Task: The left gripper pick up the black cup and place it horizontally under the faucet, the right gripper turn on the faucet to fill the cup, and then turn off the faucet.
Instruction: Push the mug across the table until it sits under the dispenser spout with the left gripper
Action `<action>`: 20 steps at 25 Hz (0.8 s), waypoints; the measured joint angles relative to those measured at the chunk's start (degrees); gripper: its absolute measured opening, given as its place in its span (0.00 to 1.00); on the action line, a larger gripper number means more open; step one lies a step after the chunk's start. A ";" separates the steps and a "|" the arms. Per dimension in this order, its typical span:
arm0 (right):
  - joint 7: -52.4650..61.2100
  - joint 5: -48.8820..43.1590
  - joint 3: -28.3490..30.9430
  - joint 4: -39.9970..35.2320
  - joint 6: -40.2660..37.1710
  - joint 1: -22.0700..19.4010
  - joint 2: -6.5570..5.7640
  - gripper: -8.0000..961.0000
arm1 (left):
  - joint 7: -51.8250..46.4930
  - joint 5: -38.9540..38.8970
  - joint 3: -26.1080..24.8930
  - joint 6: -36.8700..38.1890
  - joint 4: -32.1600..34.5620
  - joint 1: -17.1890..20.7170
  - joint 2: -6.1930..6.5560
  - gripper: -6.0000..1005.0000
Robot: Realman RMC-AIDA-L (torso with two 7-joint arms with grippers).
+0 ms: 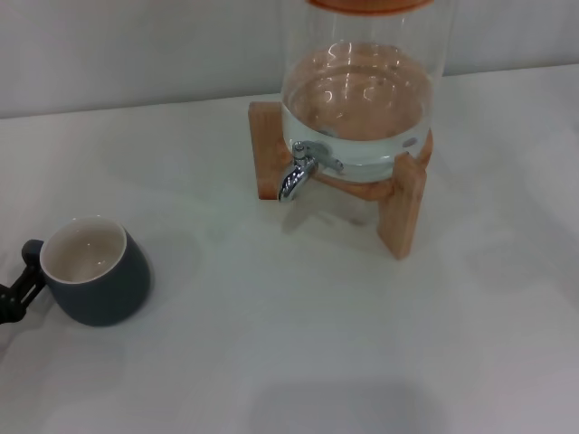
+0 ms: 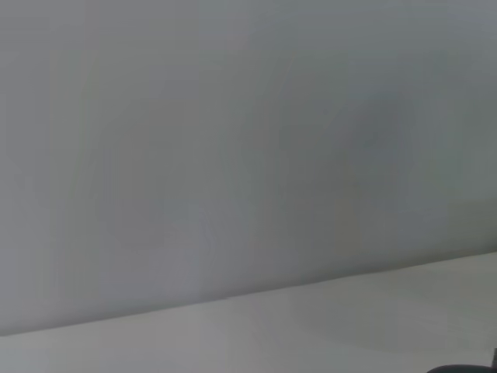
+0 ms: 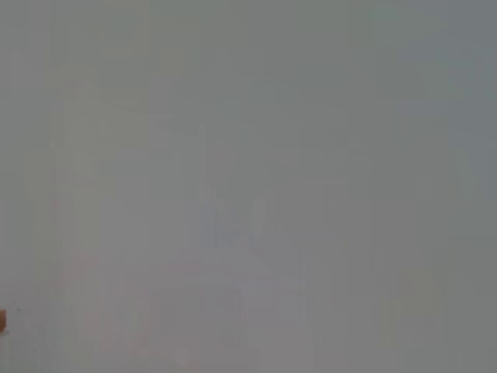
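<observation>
Black cup (image 1: 93, 271) stands upright on the white surface (image 1: 298, 344), at the robot's left, mouth up, cream inside showing and dry. Its small loop handle points outward toward the left edge of the head view.

Left end effector (image 1: 16, 294): only a dark jointed tip shows at that edge, right at the cup's handle, seemingly touching or just beside it. Cannot tell how far its fingers are spread, nor whether they have any hold on the handle. The left wrist view gives mostly blank wall and a strip of surface; no help there.

Right end effector: not seen in any view. Its wrist camera shows a pale blank field with a sliver of orange-brown at one edge.

Faucet (image 1: 298, 169): chrome spigot low on the front of the glass dispenser (image 1: 362, 99), which sits on a wooden stand (image 1: 403, 203) and holds water. Spout points down, with bare surface beneath it.

The relation that matters: the cup lies well apart from the faucet, which is off to the cup's right and farther from the robot. The left arm is plainly the nearer one. My reading: the grasp is not yet made; the carry would run right and away to land under the spout. A handle-side hold may let the cup swing.
</observation>
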 joint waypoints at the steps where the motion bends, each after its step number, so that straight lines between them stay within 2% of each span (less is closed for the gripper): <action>1: 0.00 0.00 0.00 0.00 0.02 -0.03 0.00 0.78 | 0.00 0.08 0.00 -0.20 0.00 0.05 0.00 0.82; 8: 0.00 0.09 0.00 0.00 0.41 -0.16 0.00 0.78 | 0.01 1.41 0.00 -2.87 0.00 0.54 0.00 0.81; 18: 0.00 0.16 0.08 0.00 0.53 -0.27 0.00 0.78 | 0.09 1.52 0.00 -3.03 0.00 0.51 0.01 0.34; 20: 0.00 0.17 0.09 0.00 0.53 -0.27 0.00 0.78 | 0.10 1.52 0.00 -3.03 0.00 0.51 0.00 0.27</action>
